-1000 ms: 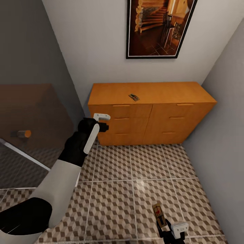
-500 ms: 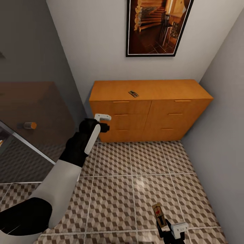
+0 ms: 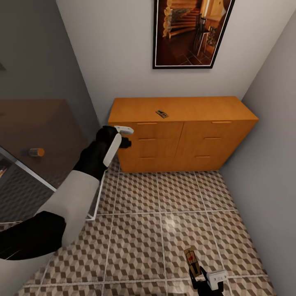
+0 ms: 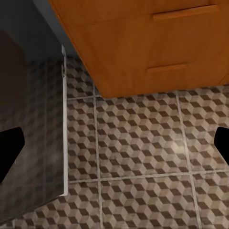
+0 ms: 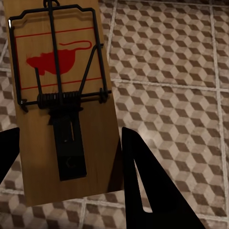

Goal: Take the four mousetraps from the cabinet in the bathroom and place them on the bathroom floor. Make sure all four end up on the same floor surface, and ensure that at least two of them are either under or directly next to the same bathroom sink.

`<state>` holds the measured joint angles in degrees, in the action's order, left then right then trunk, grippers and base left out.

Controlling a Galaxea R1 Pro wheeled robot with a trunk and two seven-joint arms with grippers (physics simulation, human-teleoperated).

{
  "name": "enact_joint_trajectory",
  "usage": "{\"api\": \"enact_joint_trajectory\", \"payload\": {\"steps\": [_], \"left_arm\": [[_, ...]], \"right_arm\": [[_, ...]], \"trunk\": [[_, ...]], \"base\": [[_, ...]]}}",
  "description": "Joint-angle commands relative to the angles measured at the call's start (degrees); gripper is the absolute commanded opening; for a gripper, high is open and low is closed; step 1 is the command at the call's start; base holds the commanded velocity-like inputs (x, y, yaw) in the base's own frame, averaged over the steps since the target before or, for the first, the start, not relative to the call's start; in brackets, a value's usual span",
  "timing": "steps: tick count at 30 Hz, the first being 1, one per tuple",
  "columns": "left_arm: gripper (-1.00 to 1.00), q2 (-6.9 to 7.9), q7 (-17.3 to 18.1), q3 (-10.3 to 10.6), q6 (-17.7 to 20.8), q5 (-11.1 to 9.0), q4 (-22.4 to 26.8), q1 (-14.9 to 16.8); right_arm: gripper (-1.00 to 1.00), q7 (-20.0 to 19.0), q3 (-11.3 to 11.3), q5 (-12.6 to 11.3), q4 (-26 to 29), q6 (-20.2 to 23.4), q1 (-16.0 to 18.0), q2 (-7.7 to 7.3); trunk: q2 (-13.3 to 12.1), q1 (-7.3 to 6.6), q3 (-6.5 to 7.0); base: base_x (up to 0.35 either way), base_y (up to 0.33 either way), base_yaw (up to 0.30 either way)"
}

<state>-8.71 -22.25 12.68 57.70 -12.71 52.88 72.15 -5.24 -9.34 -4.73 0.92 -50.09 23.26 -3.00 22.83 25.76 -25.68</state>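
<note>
right gripper (image 5: 71, 157): clamped on mousetrap (image 5: 59, 102), lower right of head view; might slip out
left gripper (image 4: 114, 145): wide open, empty; could clip cabinet (image 3: 181, 131)

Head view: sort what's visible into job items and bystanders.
Job items:
- mousetrap on the cabinet top
- second mousetrap gripped in the right hand
- bathroom floor
- left hand, open, by the cabinet front

Bystanders:
- framed picture
- glass panel
- orange knob
</note>
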Motion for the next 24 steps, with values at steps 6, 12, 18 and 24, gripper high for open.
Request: {"api": "enact_joint_trajectory", "payload": {"steps": [6, 12, 18, 24], "left_arm": [[1.0, -0.04, -0.5, -0.3, 0.1, -2.3, -10.4, 11.4], [1.0, 0.05, -0.4, -0.4, 0.1, -6.5, -21.9, 25.5], [1.0, -0.01, 1.4, -0.3, 0.4, -9.0, -25.2, 27.3], [1.0, 0.13, 6.1, 0.4, 0.9, -9.6, -27.8, 27.6]], "right_arm": [[-1.0, -0.8, -0.1, -0.7, 0.0, -0.1, 0.0, 0.01], [-1.0, -0.8, -0.1, -0.7, 0.0, -0.1, 0.0, 0.52], [-1.0, -0.8, -0.1, -0.7, 0.0, -0.1, 0.0, 0.62], [-1.0, -0.8, -0.1, -0.7, 0.0, 0.1, 0.0, 0.69]], "trunk": [[0.1, 0.03, -0.09], [0.1, 0.03, -0.09], [0.1, 0.03, -0.09], [0.1, 0.03, -0.09]], "base": [[0.0, 0.0, 0.0], [0.0, 0.0, 0.0], [0.0, 0.0, 0.0], [0.0, 0.0, 0.0]]}}
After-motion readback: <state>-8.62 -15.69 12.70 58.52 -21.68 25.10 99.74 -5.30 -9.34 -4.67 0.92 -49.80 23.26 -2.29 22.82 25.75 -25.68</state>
